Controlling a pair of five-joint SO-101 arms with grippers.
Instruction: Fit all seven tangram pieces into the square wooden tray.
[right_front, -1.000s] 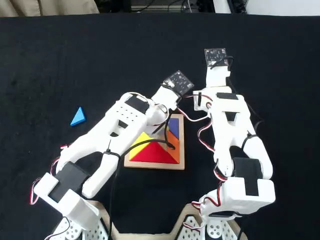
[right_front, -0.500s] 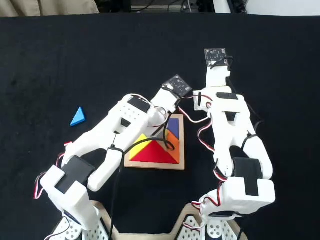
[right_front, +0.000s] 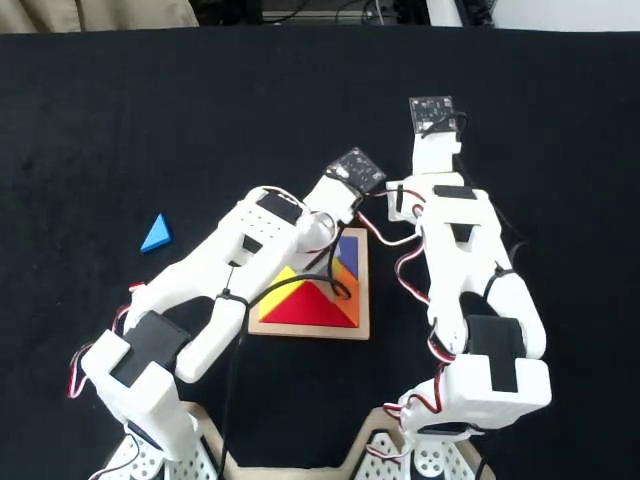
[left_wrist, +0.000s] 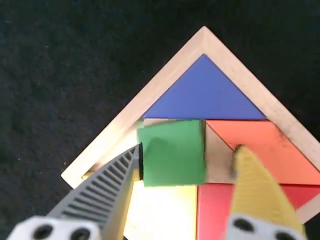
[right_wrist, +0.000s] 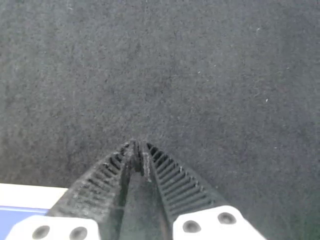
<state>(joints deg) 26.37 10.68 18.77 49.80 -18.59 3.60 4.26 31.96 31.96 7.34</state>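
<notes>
left fingers apart, straddling green square in wooden tray | right fingers pressed together, empty, above counter | blue triangle on counter, well apart from tray

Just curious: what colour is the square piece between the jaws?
The square piece is green, best seen in left wrist view.

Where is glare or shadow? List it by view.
Left wrist view: glare washes out the yellow piece and tray rim beside the left claw; high view: even light on the black cloth, no hard shadows; right wrist view: cloth evenly lit beyond the right claw.
</notes>
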